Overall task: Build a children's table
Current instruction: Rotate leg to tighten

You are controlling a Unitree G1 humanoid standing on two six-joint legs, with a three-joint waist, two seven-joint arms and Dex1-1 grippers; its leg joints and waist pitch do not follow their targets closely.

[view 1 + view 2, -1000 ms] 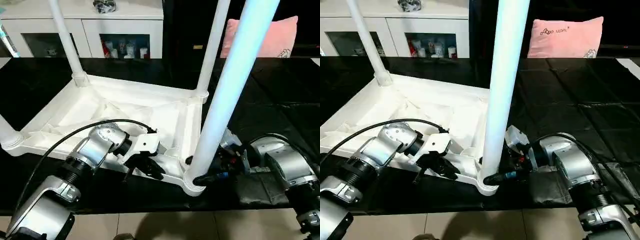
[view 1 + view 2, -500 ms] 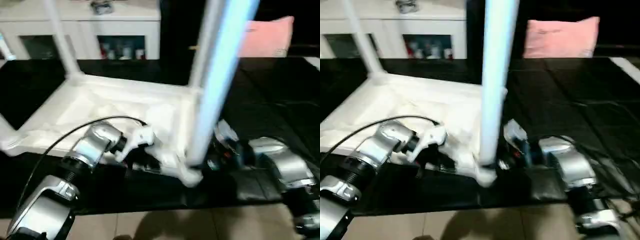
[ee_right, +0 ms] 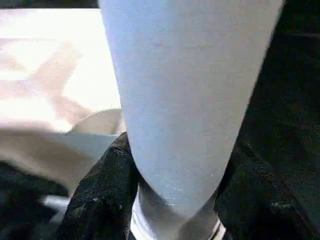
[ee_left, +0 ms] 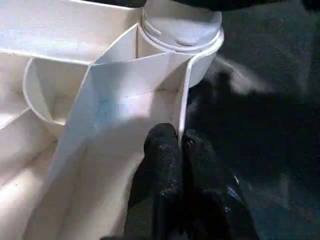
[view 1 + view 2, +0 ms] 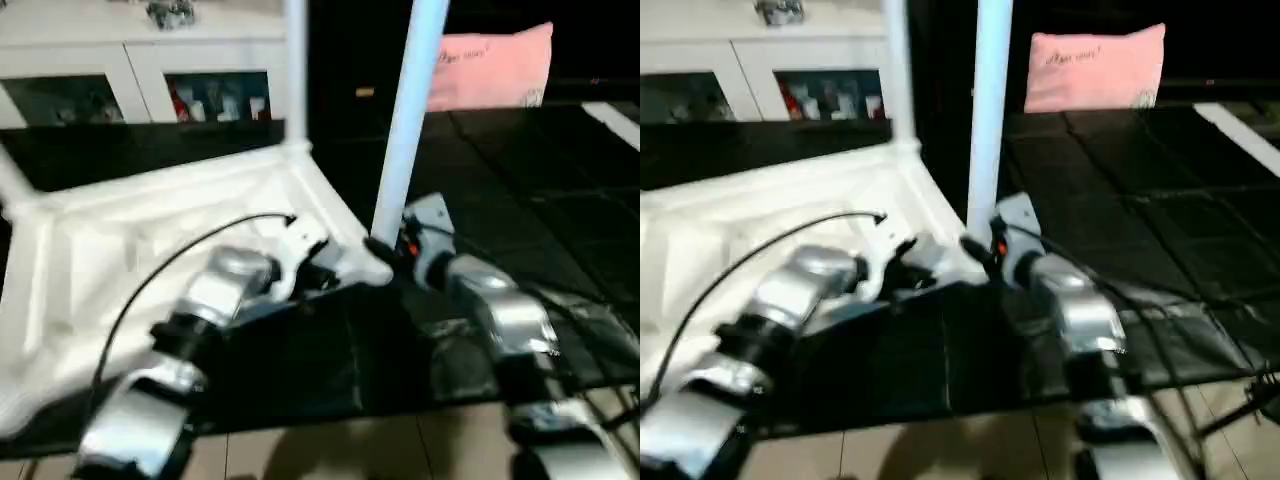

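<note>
The white tabletop (image 5: 130, 240) lies upside down on a black surface, ribs up. A white leg (image 5: 405, 130) stands upright in its near right corner socket (image 4: 182, 25). My right gripper (image 3: 177, 150) is shut on that leg just above the socket, one black finger (image 3: 100, 190) on each side. My left gripper (image 4: 180, 142) is shut on the thin rim wall of the tabletop right beside the same socket. A second leg (image 5: 295, 70) stands in the far corner, and part of another shows at the far left edge (image 5: 12, 185).
A white glass-doored cabinet (image 5: 130, 80) stands behind the work and a pink pillow (image 5: 490, 65) lies at the back right. The black cover (image 5: 520, 180) stretches to the right. Its front edge drops to a tiled floor (image 5: 350, 450). A black cable (image 5: 180, 255) arcs over my left forearm.
The tabletop has swung round on the black surface, its held corner moving away from the front edge. Both grippers went with it. The right fingers closed in on the leg. The view also shifted.
</note>
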